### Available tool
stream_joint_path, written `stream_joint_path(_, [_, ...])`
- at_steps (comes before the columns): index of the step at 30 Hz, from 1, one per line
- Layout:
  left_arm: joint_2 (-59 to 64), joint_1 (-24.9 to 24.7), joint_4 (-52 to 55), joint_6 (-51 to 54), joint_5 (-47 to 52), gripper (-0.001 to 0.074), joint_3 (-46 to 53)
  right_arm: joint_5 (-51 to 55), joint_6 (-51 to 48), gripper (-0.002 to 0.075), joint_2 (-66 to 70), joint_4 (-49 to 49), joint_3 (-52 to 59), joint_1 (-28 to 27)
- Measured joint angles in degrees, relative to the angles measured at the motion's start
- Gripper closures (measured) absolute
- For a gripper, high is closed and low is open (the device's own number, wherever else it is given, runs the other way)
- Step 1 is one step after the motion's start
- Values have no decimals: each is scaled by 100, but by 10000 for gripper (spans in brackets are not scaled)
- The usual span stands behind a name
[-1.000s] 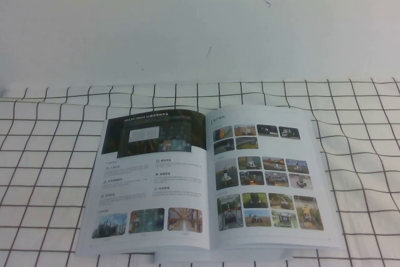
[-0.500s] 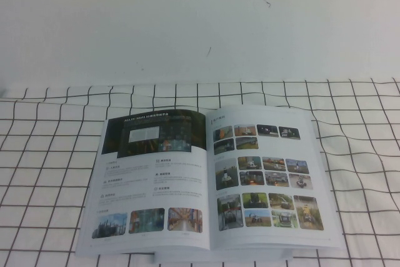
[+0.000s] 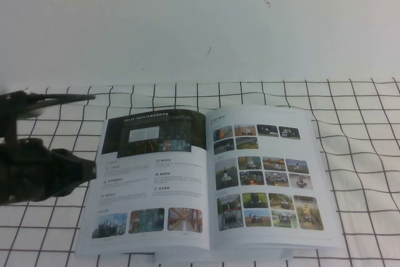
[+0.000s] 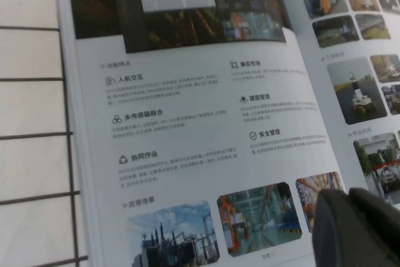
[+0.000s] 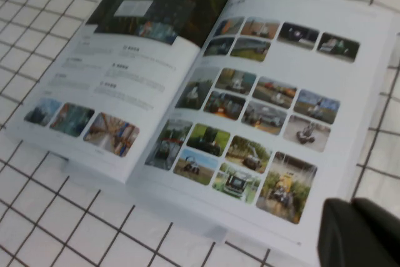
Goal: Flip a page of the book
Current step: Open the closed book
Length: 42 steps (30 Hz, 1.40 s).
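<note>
From the raised camera, the book [image 3: 209, 186] lies open and flat on a tabletop [image 3: 362, 123] covered in white cloth with a black grid, near the tabletop's front edge and roughly midway between its left and right edges. The page [image 3: 265, 176] with rows of small colour photos is the book's right-hand sheet; the left-hand sheet [image 3: 150, 179] carries a dark banner and text columns. The left claw [image 3: 92, 132] reaches in from the tabletop's left edge, its two dark fingers spread wide apart (one above the other), their tips just beside the book's left edge and pinching nothing.

From the left wrist camera, the banner sheet fills the frame, with a dark finger [image 4: 359, 229] over its lower photos.

From the right wrist camera, the whole open book shows. The right claw [image 5: 359, 232] appears only as a dark shape near the page's outer corner; I cannot tell whether it is spread or closed.
</note>
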Motion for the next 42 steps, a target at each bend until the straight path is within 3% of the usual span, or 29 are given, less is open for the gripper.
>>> stream_joint_path(5, [1246,-418,-506,578,-223,737,-485,-149,-807,727,1316,481,-28,44])
stream_joint_path(10, [2425,-982,-583,893,-430,737,-1336,-572,-1018,727,2535,512,-369,504])
stream_joint_path(22, [3831,-1076,-536,977,-741,737,-1925,-1084,-768,715,4292,180,-1462,1279])
stream_joint_path(26, [4034,-1076,-536,977,-751,737,-1925,-1054,-404,605,4704,-158,-1805,1287])
stream_joint_path(32, [4232,-1076,-536,977,-764,737,-1925,-865,-296,288,5359,-249,-2208,1300])
stream_joint_path(35, [4232,-1076,-536,946,-788,737,-1925,-961,-238,240,5616,-263,-2262,1300])
stream_joint_path(42, [4236,-1076,-536,946,-799,737,-1925,-1057,-191,223,5947,-263,-2267,1300])
